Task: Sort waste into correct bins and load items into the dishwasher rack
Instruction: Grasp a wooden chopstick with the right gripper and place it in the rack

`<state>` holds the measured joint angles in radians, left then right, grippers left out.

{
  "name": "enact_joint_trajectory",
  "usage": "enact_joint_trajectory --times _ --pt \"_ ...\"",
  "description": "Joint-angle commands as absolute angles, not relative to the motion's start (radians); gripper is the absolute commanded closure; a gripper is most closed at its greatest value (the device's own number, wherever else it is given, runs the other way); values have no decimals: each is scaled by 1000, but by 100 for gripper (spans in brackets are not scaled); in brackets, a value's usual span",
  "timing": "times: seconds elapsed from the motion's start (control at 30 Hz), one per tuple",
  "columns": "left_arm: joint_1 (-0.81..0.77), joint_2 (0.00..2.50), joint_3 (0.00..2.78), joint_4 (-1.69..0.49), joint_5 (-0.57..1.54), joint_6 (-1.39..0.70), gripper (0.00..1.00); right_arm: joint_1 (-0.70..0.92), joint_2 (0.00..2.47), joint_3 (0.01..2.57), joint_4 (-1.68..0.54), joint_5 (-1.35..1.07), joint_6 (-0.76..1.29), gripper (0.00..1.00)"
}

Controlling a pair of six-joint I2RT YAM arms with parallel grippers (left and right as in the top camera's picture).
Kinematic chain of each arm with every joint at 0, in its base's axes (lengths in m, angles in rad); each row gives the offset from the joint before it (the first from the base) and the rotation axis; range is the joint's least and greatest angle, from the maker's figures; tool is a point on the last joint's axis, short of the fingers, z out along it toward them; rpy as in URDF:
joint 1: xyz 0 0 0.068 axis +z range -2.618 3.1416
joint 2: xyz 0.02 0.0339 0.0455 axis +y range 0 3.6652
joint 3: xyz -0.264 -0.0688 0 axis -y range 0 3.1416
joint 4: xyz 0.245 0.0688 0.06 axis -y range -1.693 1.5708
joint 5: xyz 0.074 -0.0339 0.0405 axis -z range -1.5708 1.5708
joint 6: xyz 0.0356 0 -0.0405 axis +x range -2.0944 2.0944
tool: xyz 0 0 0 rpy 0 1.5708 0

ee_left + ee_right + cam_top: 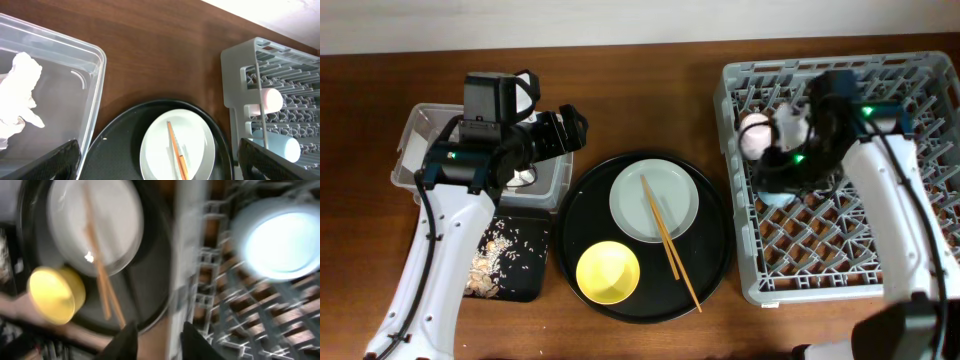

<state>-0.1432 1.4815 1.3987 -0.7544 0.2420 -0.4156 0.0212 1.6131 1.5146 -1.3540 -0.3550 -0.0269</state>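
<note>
The left arm rises from the near left edge of the table (650,100) and bends over the clear tub (95,65), its wrist pointing right towards the round black tray (705,262). The left end effector (165,160) is spread wide, one dark finger in each lower corner of the left wrist view, with nothing between them and nothing touched. The crumpled white tissue (17,95) lies inside the tub. Pale crumbs (500,255) are scattered in the shallow black tray (535,285) just in front of it. The right arm comes up from the near right corner and folds over the dishwasher rack (840,290), green lights glowing on its wrist. The right end effector (157,340), blurred, shows its fingers a little apart and empty. The pink cup (755,135) and blue cup (280,240) sit in the rack. The plate (630,200), yellow bowl (608,272) and chopsticks (670,245) rest on the round tray, with the chopsticks across the plate.
</note>
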Motion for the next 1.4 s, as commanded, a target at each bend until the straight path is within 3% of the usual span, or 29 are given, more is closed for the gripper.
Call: enact_joint_trajectory --times 0.0,0.33,0.73,1.33,1.37 --pt "-141 1481 1399 -754 235 -410 1 157 1588 1497 -1406 -390 -74 59" --pt "-141 1481 1399 -754 235 -410 1 472 1590 1168 -1160 -382 43 58" --pt "-141 1481 1399 -754 235 -410 1 484 1593 902 -812 -355 49 59" --pt "-141 1481 1399 -754 235 -410 1 558 1596 834 -730 -298 133 60" --pt "-141 1481 1399 -754 235 -410 1 558 1596 826 -714 -299 138 64"
